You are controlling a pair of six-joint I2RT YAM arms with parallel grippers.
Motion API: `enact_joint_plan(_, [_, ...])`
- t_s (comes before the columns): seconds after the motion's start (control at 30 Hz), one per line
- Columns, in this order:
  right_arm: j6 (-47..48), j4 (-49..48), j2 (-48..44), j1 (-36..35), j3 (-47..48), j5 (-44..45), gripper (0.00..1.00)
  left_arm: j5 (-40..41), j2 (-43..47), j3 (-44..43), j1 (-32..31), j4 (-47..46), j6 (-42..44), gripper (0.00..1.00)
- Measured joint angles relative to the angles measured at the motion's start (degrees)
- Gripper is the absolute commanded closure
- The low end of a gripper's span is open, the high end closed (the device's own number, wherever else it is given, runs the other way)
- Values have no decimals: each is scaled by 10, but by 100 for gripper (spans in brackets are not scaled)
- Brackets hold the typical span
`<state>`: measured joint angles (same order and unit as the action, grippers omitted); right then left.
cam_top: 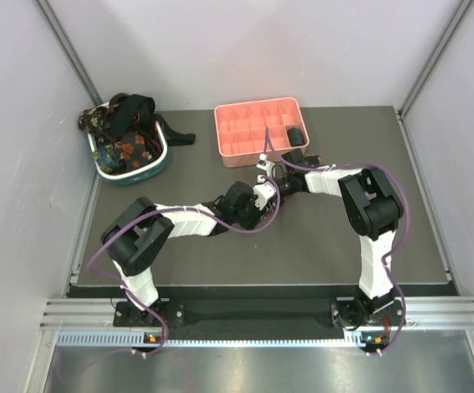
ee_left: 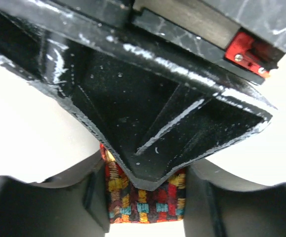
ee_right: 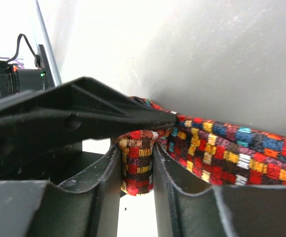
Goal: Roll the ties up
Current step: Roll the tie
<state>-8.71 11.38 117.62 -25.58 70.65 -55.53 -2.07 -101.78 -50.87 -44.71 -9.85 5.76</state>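
The red-yellow-dark plaid tie (ee_right: 231, 150) is between both grippers at mid-table, just in front of the pink tray. My right gripper (ee_right: 138, 170) is shut on a folded end of it (ee_right: 138, 158), and the rest trails off to the right. My left gripper (ee_left: 145, 200) is closing on the same plaid tie (ee_left: 147, 205), its fingers (ee_left: 78, 197) at both edges. In the top view the left gripper (cam_top: 250, 201) and the right gripper (cam_top: 268, 182) nearly touch and hide most of the tie. More ties (cam_top: 126, 135), floral and black, are heaped in the basket.
The teal-and-white basket (cam_top: 151, 170) stands at the back left, with a black tie end (cam_top: 179, 136) trailing onto the mat. The pink compartment tray (cam_top: 237, 123) stands at the back centre with a dark roll (cam_top: 296, 136) in its right side. Walls close in the sides.
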Motion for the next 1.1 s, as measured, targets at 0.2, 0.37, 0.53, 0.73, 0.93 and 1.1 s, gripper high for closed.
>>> enact_joint_plan(0.2, [2,-1,0,2,0,15,60,7,0,0,-2,0,-4,53])
enact_joint_plan(0.37, [1,0,0,2,0,18,62,5,0,0,-2,0,-5,53])
enact_joint_plan(0.53, [-1,-1,-1,4,-3,25,55,3,0,-4,-2,6,-5,53])
enact_joint_plan(0.73, [-17,-24,-21,9,-27,35,59,0,-4,-14,-2,20,-3,53])
enact_joint_plan(0.93, [-36,-44,-40,23,-45,37,59,-3,-5,-16,-2,24,-9,54])
enact_joint_plan(1.1, [-66,-78,-68,53,-78,49,59,-5,-5,-17,-2,25,-13,54])
